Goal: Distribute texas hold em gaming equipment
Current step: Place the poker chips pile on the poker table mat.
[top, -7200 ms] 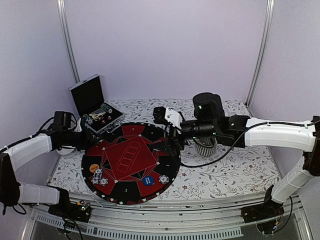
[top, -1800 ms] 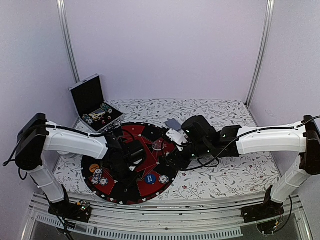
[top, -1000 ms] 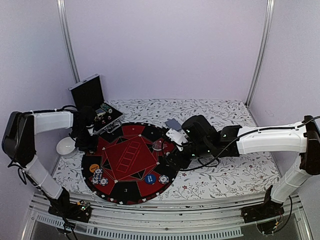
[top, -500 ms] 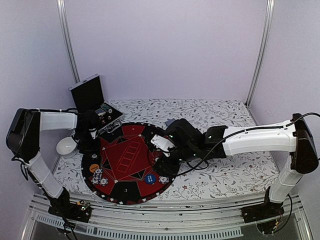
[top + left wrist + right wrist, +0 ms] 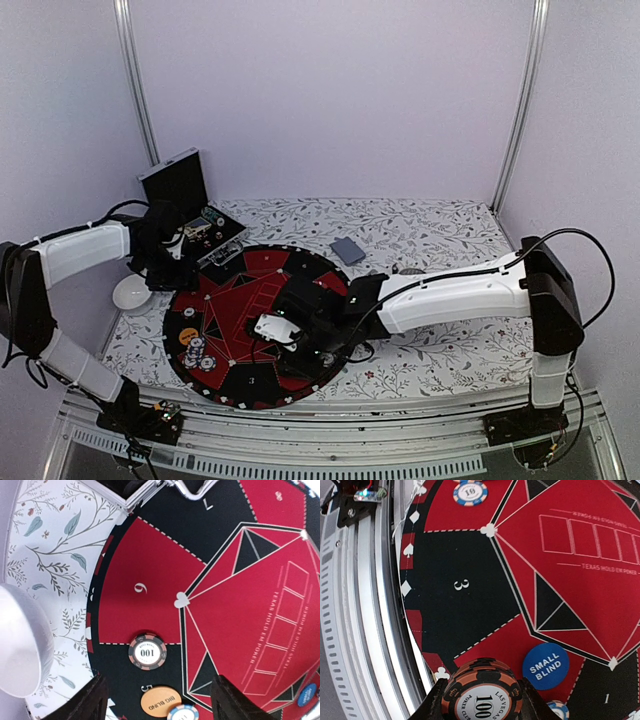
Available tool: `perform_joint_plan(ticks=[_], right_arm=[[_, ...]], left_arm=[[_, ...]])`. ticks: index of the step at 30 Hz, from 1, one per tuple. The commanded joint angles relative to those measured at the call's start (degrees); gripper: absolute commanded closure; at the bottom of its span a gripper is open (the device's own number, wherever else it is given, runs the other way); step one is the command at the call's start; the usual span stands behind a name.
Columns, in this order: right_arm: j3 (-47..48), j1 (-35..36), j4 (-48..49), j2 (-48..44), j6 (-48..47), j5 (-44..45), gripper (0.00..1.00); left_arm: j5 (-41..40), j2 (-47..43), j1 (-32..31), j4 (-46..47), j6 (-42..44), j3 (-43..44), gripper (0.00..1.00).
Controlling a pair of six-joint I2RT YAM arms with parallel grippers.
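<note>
Round red-and-black mat (image 5: 240,300) lies on the flowered tablecloth (image 5: 470,350), with the open black case (image 5: 185,205) at its far-left edge. Right gripper (image 5: 482,700) hangs over the mat's front rim by seat 3, fingers clamped on a short stack of orange-and-black 100 chips (image 5: 480,672). Left gripper (image 5: 160,700) is spread wide and holds nothing, above seats 5 and 6. Card deck (image 5: 347,250) sits off the mat, far side. Blue small-blind button (image 5: 545,666) lies on the red wedge next to seat 3. Orange big-blind button (image 5: 161,703) lies on seat 5. Single 100 chip (image 5: 147,652) rests on the 5/6 line.
</note>
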Motion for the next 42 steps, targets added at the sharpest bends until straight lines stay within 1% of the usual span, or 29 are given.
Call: perform_joint_plan(ticks=[1,8,11,15,18,20,23,26,32,34,36,37,39,42], right_arm=[[4.90,2.22,-7.05,5.83,-2.09,0.66,0.98],[14.27,4.52,-15.17,14.48,-3.97,2.62,0.98],[16.48,4.59,-16.43,16.61,-4.31,2.94,0.98],[17.30,4.63,-16.43,17.57,-4.51,3.72,0.97],[17.49,4.62,-15.74,18.00,-4.58,5.05,0.92],[18.00,4.52,-15.24,18.31,-4.50,6.42,0.90],[19.35,4.13,-13.75,18.90,-3.95,8.44,0.90],[22.62,3.24,-12.88,19.59,-2.91,9.37,0.92],[25.10,2.53,-10.70,24.02,-3.37,8.22,0.92],[25.08,2.44,-10.64,24.69,-3.36,7.42,0.90],[24.81,2.53,-10.70,24.96,-3.36,7.30,0.83],[24.59,2.49,-10.83,24.96,-3.35,7.44,0.75],[24.20,2.47,-10.83,24.73,-3.18,7.51,0.63],[23.83,2.53,-10.78,24.23,-3.22,7.19,0.47]], left_arm=[[1.47,-2.13,-0.55,-2.11,-0.11,1.21,0.27],[2.40,-4.35,-1.23,-2.96,-0.47,1.37,0.27],[2.16,-5.05,-1.33,-3.38,-0.39,1.53,0.27],[1.61,-5.62,-1.32,-4.03,-0.22,1.97,0.27],[1.60,-6.00,-1.43,-4.01,-0.25,2.09,0.27],[1.51,-6.20,-1.40,-3.99,-0.39,2.16,0.27],[1.44,-6.52,-1.48,-3.98,-0.52,2.37,0.27],[1.34,-6.68,-1.51,-4.03,-0.48,2.43,0.27],[1.33,-7.02,-1.64,-4.03,-0.39,1.86,0.27],[1.28,-7.11,-1.56,-4.04,-0.39,1.81,0.27],[1.35,-7.18,-1.57,-4.00,-0.38,1.88,0.27],[1.35,-7.13,-1.62,-4.04,-0.39,1.94,0.27],[1.40,-7.13,-1.70,-3.98,-0.38,2.06,0.27],[1.41,-7.28,-1.95,-4.19,-0.34,2.39,0.27]])
